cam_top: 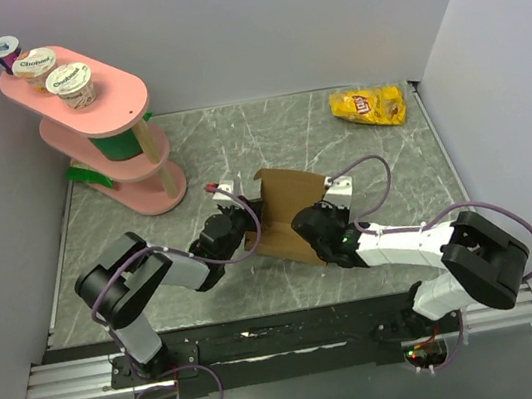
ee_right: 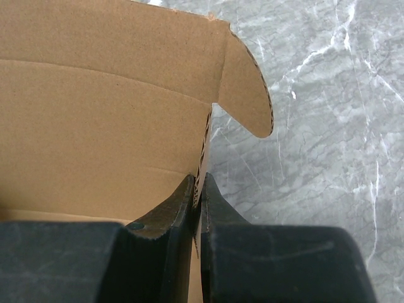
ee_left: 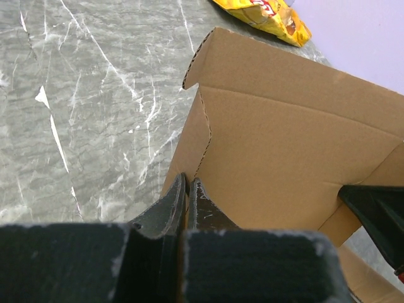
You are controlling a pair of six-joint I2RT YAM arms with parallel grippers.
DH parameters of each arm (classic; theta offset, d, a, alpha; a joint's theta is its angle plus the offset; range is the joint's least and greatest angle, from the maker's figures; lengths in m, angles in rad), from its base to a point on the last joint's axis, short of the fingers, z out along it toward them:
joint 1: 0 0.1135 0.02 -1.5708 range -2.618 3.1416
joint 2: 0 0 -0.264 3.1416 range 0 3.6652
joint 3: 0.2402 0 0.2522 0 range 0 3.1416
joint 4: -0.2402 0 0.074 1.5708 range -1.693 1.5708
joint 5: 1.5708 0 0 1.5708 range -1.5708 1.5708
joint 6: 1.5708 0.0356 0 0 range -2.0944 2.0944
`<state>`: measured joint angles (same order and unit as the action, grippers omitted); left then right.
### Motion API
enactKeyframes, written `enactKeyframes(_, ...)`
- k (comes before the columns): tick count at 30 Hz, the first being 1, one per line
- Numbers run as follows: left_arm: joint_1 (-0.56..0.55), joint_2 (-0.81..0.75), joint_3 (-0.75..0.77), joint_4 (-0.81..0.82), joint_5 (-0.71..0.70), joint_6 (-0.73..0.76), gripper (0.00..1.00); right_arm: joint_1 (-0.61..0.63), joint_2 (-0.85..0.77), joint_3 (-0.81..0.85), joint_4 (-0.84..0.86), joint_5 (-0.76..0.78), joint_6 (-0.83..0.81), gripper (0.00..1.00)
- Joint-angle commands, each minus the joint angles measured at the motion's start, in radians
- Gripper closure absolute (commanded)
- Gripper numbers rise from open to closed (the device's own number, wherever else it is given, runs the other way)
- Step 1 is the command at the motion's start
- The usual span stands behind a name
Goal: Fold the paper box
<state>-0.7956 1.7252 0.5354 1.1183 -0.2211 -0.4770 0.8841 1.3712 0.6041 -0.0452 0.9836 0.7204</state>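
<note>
Top external view has the brown corrugated cardboard box (cam_top: 284, 219), half-formed, at frame centre on the grey marbled table (cam_top: 381, 156), between both arms. The left gripper (ee_left: 187, 182) is pinched tight on a side flap's edge, low in its wrist view; the right gripper (ee_right: 197, 182) clamps the opposite wall — thin cardboard shows between its fingers. Best, I judge, to turn both walls together along their creases, evenly, so nothing twists or tears
</note>
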Motion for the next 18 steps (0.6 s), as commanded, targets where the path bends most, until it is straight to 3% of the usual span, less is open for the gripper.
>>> enactKeyframes(1, -0.114, 0.017, 0.002, 0.02, 0.24, -0.107, 0.97, 0.049, 0.011, 0.072, 0.14, -0.105, 0.097, 1.0)
enactKeyframes(8, -0.119, -0.036, -0.031, -0.031, 0.197, -0.095, 0.96, 0.076, -0.006, 0.054, 0.154, -0.102, 0.091, 1.0)
enactKeyframes(15, -0.114, -0.212, -0.077, -0.184, 0.152, -0.055, 0.54, 0.082, -0.113, -0.091, 0.361, -0.123, -0.092, 1.0)
enactKeyframes(18, -0.096, -0.278, -0.086, -0.279, 0.126, -0.028, 0.46, 0.081, -0.126, -0.151, 0.53, -0.161, -0.223, 1.0)
